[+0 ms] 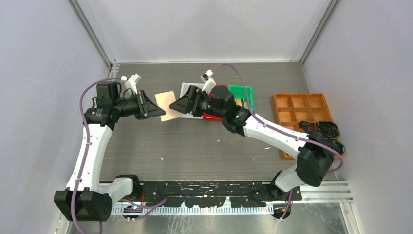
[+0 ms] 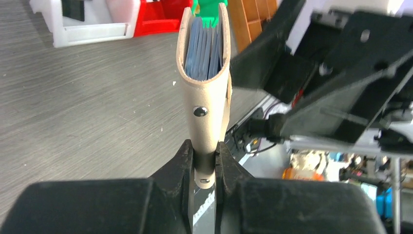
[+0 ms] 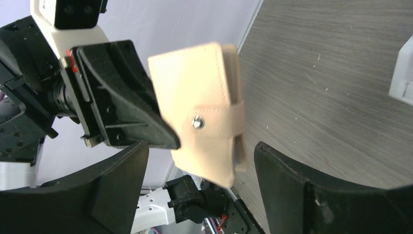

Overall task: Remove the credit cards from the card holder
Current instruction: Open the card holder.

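The beige card holder hangs in the air between my two grippers, above the table. My left gripper is shut on its edge by the snap tab; the holder stands up from the jaws, folded, with blue-grey sleeves or cards showing edge-on inside. My right gripper is open, its fingers on either side of the holder's near corner without touching it. My left gripper also shows in the top view. The snap is closed. No single credit card can be told apart.
White, red and green bins sit behind the right gripper. An orange compartment tray with black cables lies at the right. The grey wooden tabletop stretches below the arms.
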`<state>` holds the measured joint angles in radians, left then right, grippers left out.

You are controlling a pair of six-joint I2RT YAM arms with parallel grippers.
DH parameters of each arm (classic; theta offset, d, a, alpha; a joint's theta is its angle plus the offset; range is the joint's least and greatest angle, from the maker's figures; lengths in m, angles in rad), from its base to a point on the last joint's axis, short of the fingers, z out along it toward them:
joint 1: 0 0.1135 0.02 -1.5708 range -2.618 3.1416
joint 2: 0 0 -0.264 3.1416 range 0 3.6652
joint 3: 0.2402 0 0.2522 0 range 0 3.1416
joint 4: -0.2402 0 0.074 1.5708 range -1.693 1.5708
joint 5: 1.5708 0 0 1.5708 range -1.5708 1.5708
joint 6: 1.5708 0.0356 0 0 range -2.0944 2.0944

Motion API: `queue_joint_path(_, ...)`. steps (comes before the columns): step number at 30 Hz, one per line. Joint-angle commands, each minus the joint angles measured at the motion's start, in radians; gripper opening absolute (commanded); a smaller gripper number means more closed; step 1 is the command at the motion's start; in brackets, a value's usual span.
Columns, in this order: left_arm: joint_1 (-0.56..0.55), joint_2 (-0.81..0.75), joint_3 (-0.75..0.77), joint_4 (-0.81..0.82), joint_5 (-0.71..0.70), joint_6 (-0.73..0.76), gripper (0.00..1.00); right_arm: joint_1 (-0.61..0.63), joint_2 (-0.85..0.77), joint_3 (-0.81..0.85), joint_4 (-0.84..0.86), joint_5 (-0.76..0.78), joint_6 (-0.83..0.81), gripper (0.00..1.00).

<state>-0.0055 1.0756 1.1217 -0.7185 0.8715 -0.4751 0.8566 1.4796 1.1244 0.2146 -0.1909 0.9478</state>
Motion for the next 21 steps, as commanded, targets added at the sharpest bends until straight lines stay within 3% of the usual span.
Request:
queue_joint_path(1,0.001,-0.011,0.104,-0.14,0.161,0.327,0.03,-0.078,-0.065,0.104,-0.105,-0.163,-0.098,0.87)
queue_joint_path(6,-0.003,-0.046,0.125,-0.263,0.278,0.511,0.0,-0.127,-0.036,0.177,-0.144,-0.433,-0.144,0.9)
queue_joint_path(10,-0.026,-0.06,0.127,-0.284,0.303,0.527,0.01,-0.125,-0.008,0.223,-0.118,-0.598,-0.14,0.9)
queue_joint_path(21,-0.031,-0.038,0.193,-0.386,0.388,0.532,0.0,-0.098,0.021,0.229,-0.065,-0.682,-0.119,0.78)
